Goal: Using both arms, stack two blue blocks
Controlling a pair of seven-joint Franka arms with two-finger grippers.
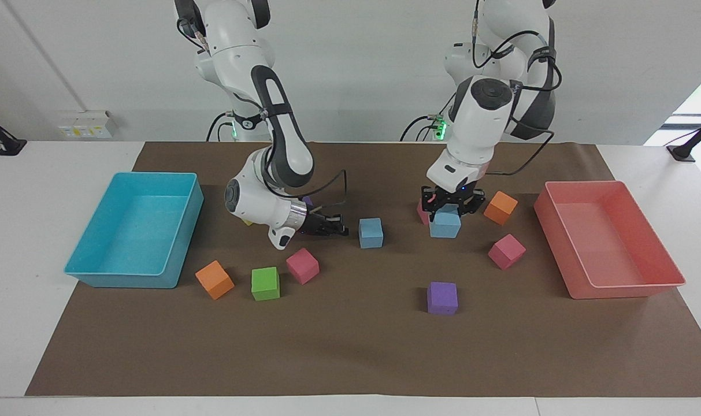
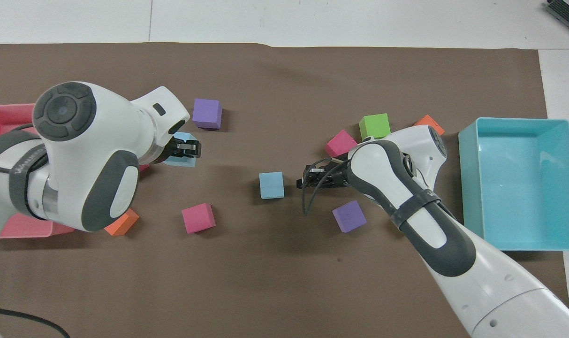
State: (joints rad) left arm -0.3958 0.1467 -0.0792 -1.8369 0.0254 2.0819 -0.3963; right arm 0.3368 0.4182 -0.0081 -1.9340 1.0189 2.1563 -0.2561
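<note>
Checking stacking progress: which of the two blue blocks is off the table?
The blue block gripped by the left gripper, lifted above the mat; the other blue block rests on the mat by the right gripper.

The left arm (image 1: 489, 110) bends down from its base, wrist near vertical, and its left gripper (image 1: 446, 209) points downward, fingers clamped on a blue block (image 1: 445, 224) raised off the bench. The right arm (image 1: 281, 138) folds low, its right gripper (image 1: 334, 226) slanting downward just above the bench, fingertips pressed together, holding nothing.
</note>
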